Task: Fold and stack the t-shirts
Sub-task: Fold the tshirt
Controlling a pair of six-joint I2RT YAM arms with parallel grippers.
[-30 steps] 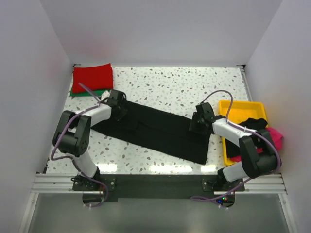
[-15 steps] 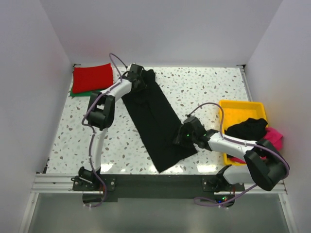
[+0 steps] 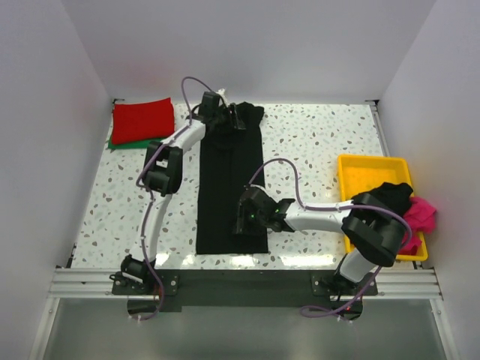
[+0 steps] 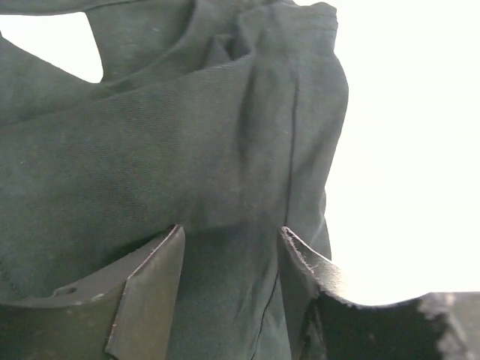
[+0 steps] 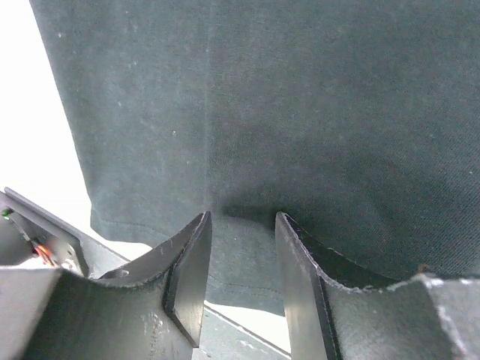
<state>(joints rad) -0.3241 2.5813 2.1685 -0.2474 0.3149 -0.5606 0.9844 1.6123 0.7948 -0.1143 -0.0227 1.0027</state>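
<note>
Black cotton tee lies as a long narrow strip, running near-to-far on the table, left of centre. Its far end is bunched up.

Left gripper is at that bunched far end. Jaws are spread w/ cloth in the gap, nothing pinched afaict. Right gripper sits on the near part by the strip's right edge, also spread, tips down on flat cloth, no fold nipped.

Handling, my read: light, limp, zero stiffness, so it'll sag and drag wherever it's unsupported. Layers prob slide on each other. Not fragile.

I'd take hold at hems/corners, both layers together, one gripper per side, and lift low so the fold doesn't spill.

Red tee is folded far left.
</note>
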